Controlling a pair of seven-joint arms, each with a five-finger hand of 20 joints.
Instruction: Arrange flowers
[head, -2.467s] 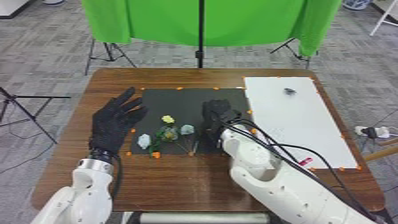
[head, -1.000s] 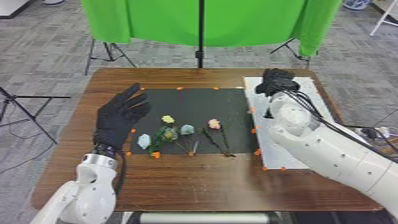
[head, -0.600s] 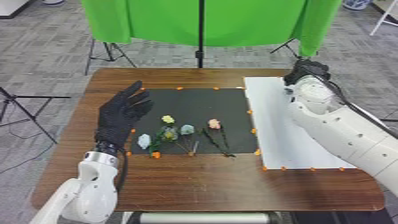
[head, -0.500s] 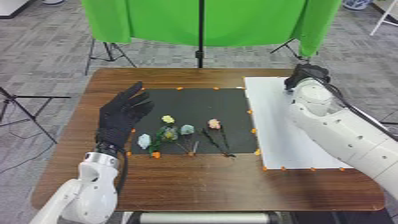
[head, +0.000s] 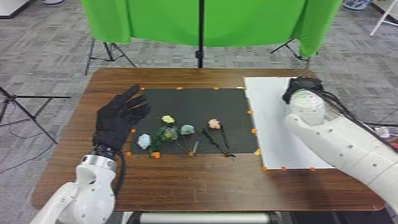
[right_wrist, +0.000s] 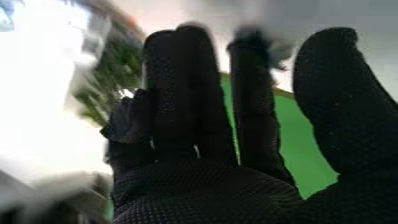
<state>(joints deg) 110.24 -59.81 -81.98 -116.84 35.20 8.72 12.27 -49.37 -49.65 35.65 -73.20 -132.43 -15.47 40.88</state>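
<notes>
A: Right side status?
B: My right hand (head: 303, 89), black fabric glove, is over the far right part of the long white sheet (head: 275, 130), near the tabletop's (head: 178, 187) far right corner. It hides that corner of the sheet.
A: Grip?
B: Closing. In the wrist view, my right hand (right_wrist: 204, 192) has its fingers mostly straight, thumb well apart. Small grey tuft (right_wrist: 281, 51), blurred, beside a fingertip. Can't tell what it is or if it touches.
A: Other occlusion?
B: White right arm (head: 333, 145) and its black cables (head: 330, 99) cover much of the sheet's right edge. Wrist view also has glare and a smeared green leafy patch (right_wrist: 107, 72), unidentified.
A: Flowers?
B: On the black sheet (head: 200, 105), near its near edge: pale blue-white flower (head: 144, 141) at the left, then yellow flower (head: 168, 119), yellowish-green flower (head: 169, 134) just below it, grey-blue flower (head: 187, 130), pink flower (head: 214, 123) to the right. Stems overlap around the left group; can't sort them.
A: Left?
B: My left hand (head: 115, 120), same glove, fingers relaxed, by the black sheet's left edge.
A: Surroundings?
B: Orange markers (head: 253, 131) along both sheets. Green cloth (head: 151, 22) and black stand (head: 201, 55) beyond the tabletop's far edge.
</notes>
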